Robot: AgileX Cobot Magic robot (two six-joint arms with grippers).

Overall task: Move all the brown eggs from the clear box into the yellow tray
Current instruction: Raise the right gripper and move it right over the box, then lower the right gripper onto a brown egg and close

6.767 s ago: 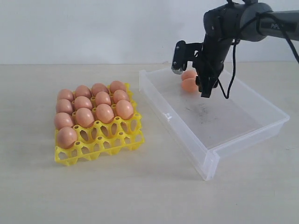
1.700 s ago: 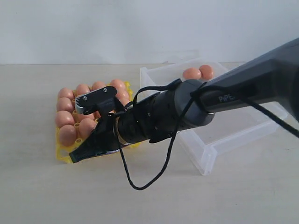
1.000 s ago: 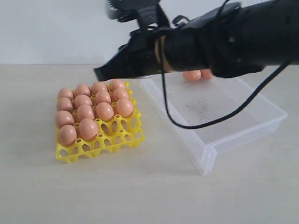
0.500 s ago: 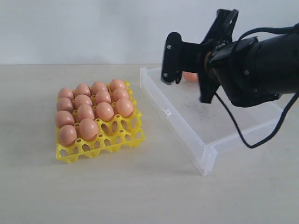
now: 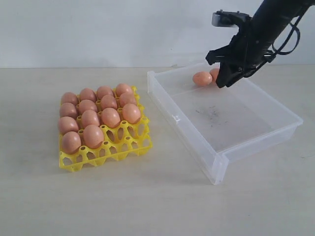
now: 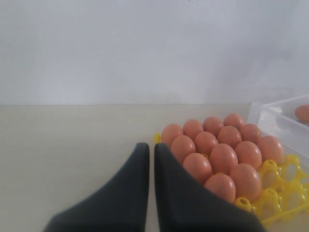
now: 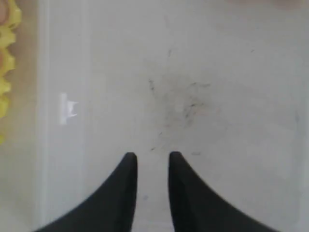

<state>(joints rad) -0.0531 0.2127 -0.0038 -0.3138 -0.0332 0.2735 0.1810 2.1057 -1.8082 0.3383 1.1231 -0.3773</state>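
Observation:
The yellow tray [image 5: 133,146] sits on the left with several brown eggs [image 5: 110,117] filling its back rows and two in the front row. Two more brown eggs [image 5: 202,78] lie in the far corner of the clear box [image 5: 192,142]. My right gripper [image 5: 224,83] hangs over the box just beside those two eggs. In the right wrist view the right gripper [image 7: 150,155] is open with only the scuffed box floor [image 7: 183,104] between its fingers. The left gripper [image 6: 151,145] is shut and empty, well above the table, pointing nearly level toward the tray's eggs [image 6: 217,154].
The box's small clasp [image 5: 175,118] is on the long wall that faces the tray. The tabletop is pale wood with a white wall behind. The left arm does not show in the exterior view.
The right arm set an egg in the tray's front row, then swung back up and over the box. Its jaws, shut a moment ago, have parted. The left gripper was already shut, at the same height.

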